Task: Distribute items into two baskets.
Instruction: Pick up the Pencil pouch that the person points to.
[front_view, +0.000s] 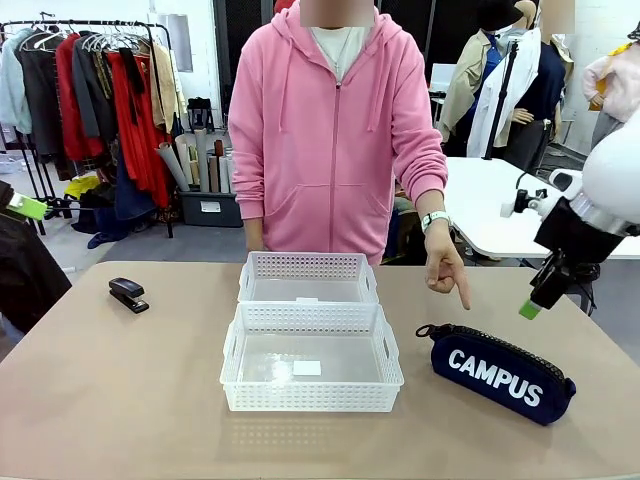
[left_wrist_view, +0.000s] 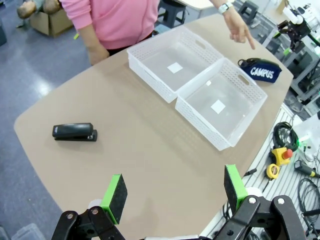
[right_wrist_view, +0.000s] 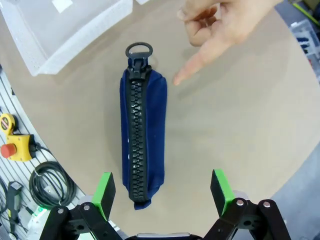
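Both the left gripper (left_wrist_view: 174, 192) and the right gripper (right_wrist_view: 162, 194) were wide open and empty, the right above the navy pouch (right_wrist_view: 142, 142).

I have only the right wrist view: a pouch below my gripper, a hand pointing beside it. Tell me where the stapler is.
Observer: The stapler lies on the table's left side, left of the far basket and apart from it.
Operator: Report what the baskets hold.
Observer: Far basket and near basket each show just a white sticker on the floor.
Operator: Give me the left gripper.
Observer: The left gripper is open, above the table, nothing between its pads.
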